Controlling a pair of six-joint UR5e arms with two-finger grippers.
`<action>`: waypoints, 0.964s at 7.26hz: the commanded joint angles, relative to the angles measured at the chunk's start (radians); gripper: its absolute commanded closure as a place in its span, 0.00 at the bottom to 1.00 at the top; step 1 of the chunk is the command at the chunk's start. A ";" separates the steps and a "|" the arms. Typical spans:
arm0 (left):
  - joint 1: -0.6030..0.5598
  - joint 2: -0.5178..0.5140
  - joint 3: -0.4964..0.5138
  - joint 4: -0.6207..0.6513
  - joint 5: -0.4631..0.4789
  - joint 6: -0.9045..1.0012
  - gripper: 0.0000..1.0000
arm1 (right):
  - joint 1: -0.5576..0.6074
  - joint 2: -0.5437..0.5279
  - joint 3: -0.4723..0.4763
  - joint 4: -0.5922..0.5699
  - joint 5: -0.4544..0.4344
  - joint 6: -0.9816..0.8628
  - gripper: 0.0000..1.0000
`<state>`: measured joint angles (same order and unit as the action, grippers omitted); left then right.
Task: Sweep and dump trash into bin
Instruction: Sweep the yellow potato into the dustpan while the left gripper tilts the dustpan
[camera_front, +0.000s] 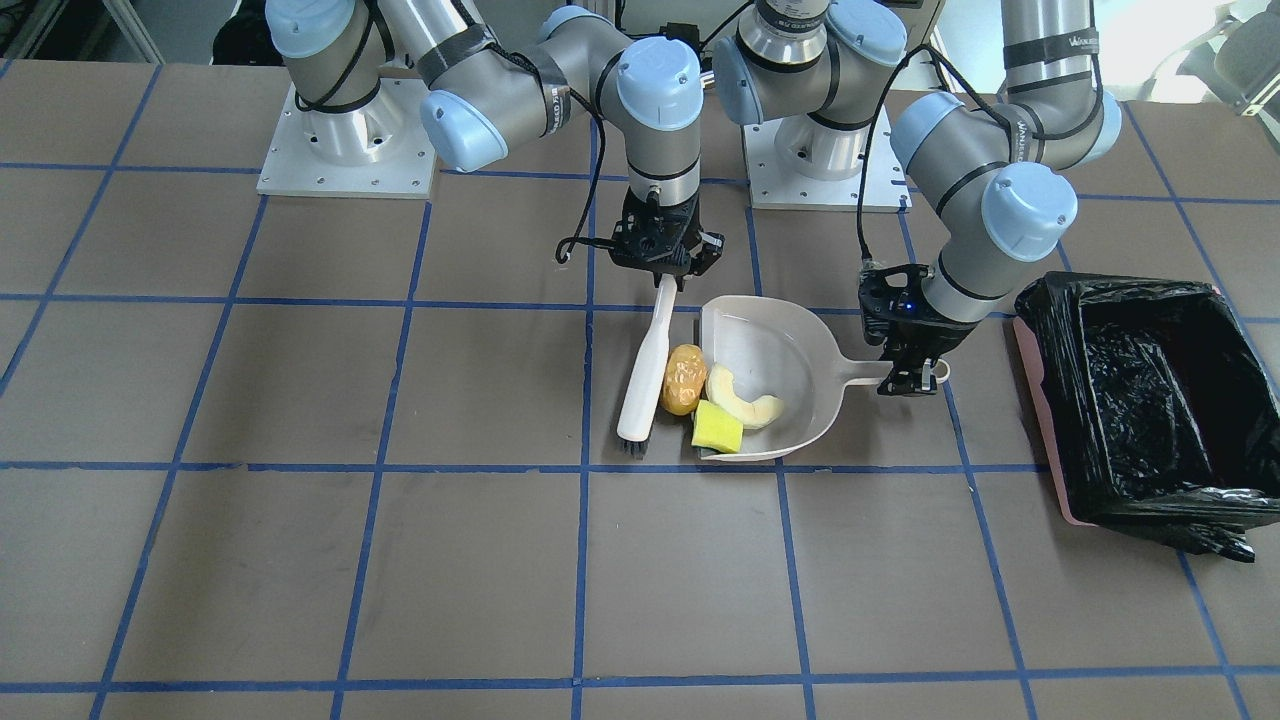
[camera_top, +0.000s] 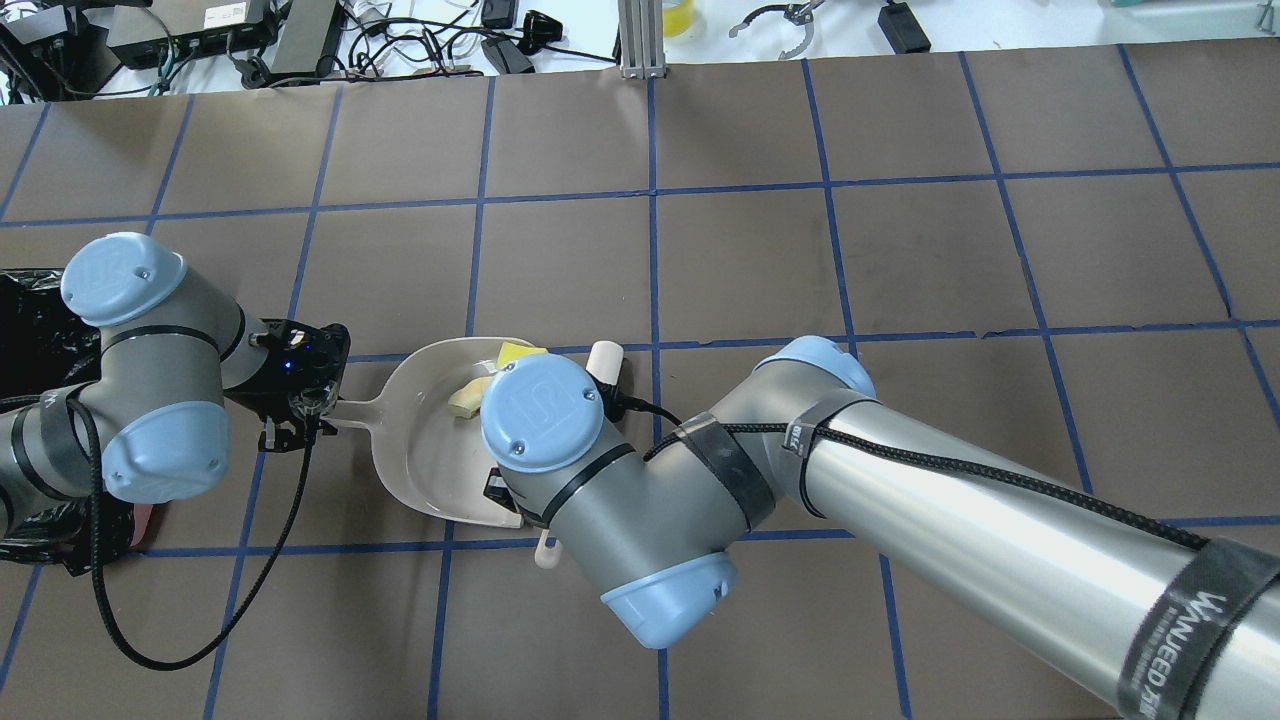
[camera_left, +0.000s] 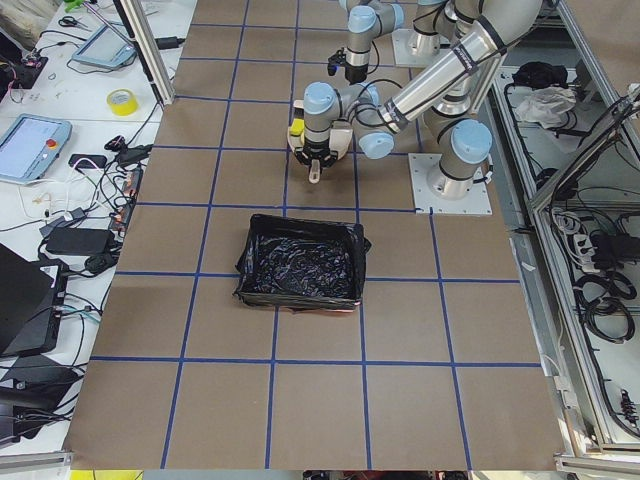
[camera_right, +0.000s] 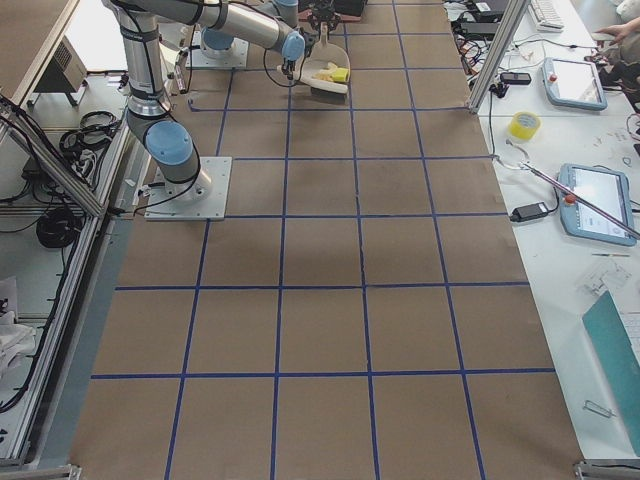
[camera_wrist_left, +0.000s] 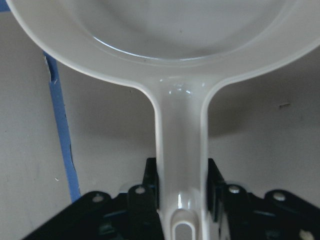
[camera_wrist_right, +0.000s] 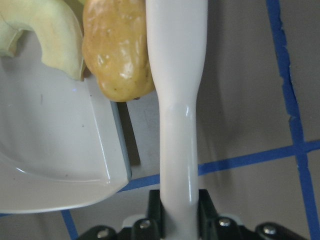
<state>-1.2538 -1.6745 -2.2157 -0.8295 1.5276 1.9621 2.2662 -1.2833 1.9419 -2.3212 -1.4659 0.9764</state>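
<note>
My left gripper (camera_front: 908, 378) is shut on the handle of the pale grey dustpan (camera_front: 790, 350), which rests on the table; the left wrist view shows the fingers (camera_wrist_left: 150, 182) clamping the handle. My right gripper (camera_front: 668, 268) is shut on a white brush (camera_front: 645, 365) that lies beside the pan's open lip. The cream crescent (camera_front: 742, 398) lies inside the pan. The yellow wedge (camera_front: 717, 427) sits at the lip. The amber lump (camera_front: 684, 379) is pressed between the brush and the lip (camera_wrist_right: 117, 50). The bin (camera_front: 1150, 400), pinkish with a black bag, stands beyond my left gripper.
The brown table carries a blue tape grid. Two white mount plates (camera_front: 345, 150) (camera_front: 825, 160) hold the arm bases at the robot's side. In the overhead view my right arm (camera_top: 900, 500) covers the brush and part of the pan (camera_top: 430, 440).
</note>
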 joint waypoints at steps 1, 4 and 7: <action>-0.001 -0.007 0.002 0.001 0.000 -0.005 0.71 | 0.010 0.001 -0.011 -0.021 0.032 0.057 1.00; -0.001 -0.014 0.017 0.000 0.000 -0.005 0.71 | 0.054 0.057 -0.112 -0.021 0.055 0.145 1.00; -0.001 -0.016 0.017 0.000 0.000 -0.006 0.71 | 0.076 0.090 -0.175 -0.009 0.062 0.196 1.00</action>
<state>-1.2548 -1.6893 -2.1985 -0.8295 1.5279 1.9564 2.3321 -1.2026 1.7935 -2.3389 -1.4065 1.1575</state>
